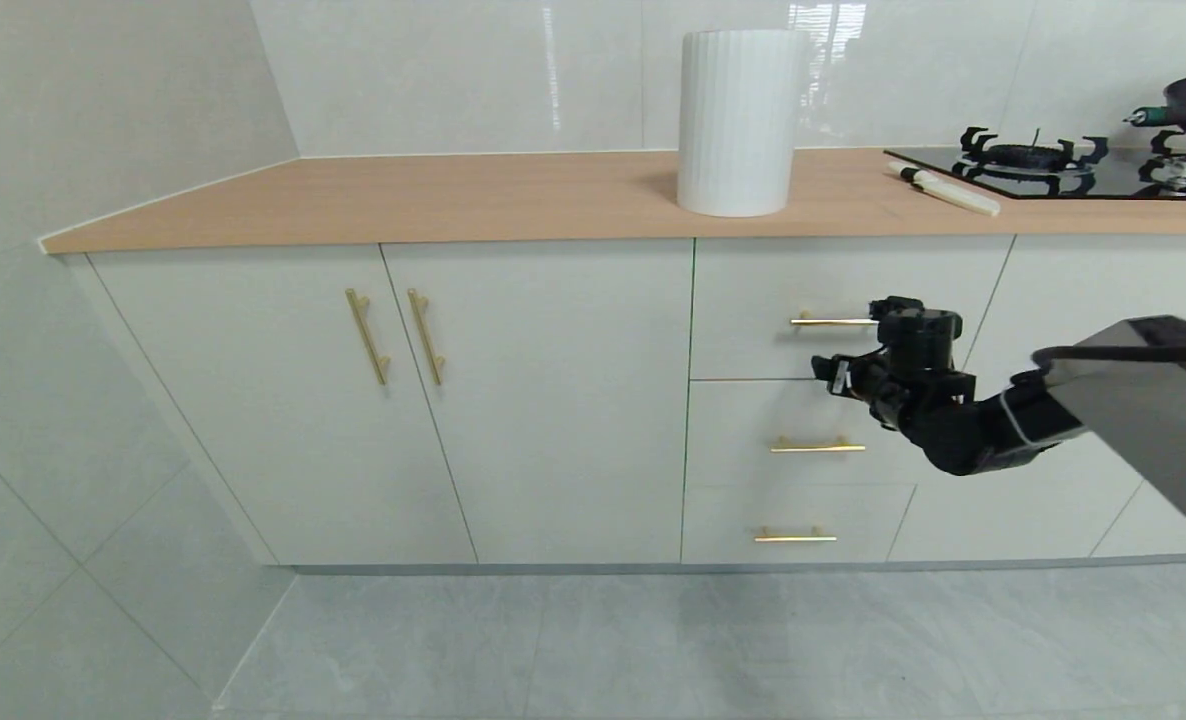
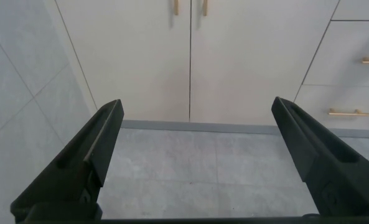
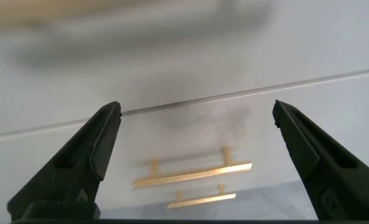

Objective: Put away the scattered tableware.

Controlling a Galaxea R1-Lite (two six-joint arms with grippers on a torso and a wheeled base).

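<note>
Pale utensil (image 1: 943,188) laid flat on worktop (image 1: 453,200) beside hob (image 1: 1063,186), long axis diagonal, dark end toward the wall, right gripper (image 3: 196,118) held before top drawer (image 1: 753,285), jaws spread, left gripper (image 2: 196,109) likewise spread.

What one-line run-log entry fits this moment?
right gripper: open, by top handle | left gripper: open, over floor | utensil: on counter

No readable text, labels or numbers anywhere.
</note>
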